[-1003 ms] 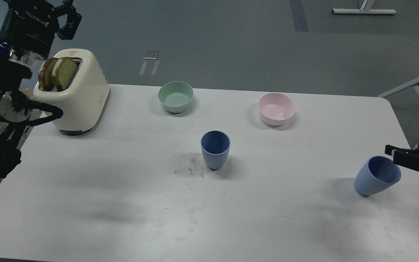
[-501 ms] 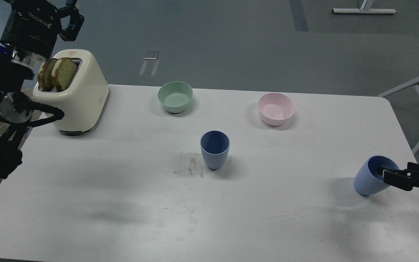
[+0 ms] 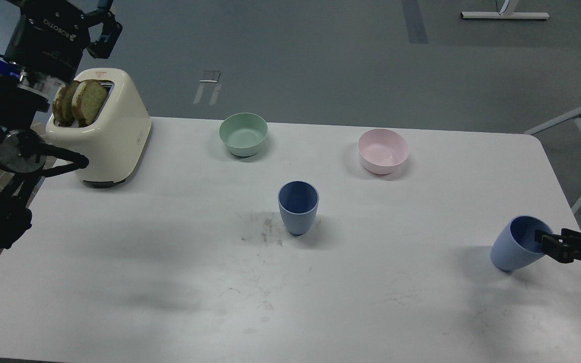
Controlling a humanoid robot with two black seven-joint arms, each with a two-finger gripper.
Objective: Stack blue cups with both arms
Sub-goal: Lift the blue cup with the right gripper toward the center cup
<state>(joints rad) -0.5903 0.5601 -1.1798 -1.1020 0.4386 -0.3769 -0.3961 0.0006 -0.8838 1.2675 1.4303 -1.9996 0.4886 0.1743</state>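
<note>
One blue cup (image 3: 298, 206) stands upright at the table's middle. The second blue cup (image 3: 517, 244) sits near the right edge, leaning with its mouth to the right. My right gripper (image 3: 547, 241) comes in from the right edge, its dark fingertips at the cup's right rim, one tip reaching into the mouth. I cannot tell whether it grips the rim. My left gripper (image 3: 100, 22) is raised at the top left, far from both cups. It is partly cut off by the frame's top edge.
A cream toaster (image 3: 114, 131) with two bread slices stands at the back left. A mint-green bowl (image 3: 243, 133) and a pink bowl (image 3: 383, 150) stand along the back of the white table (image 3: 169, 282). A dark smudge lies left of the middle cup.
My right gripper dropped from above the right cup's rim down to the rim, then drew slightly right. The cup stayed in place. My left arm shifted slightly right.
</note>
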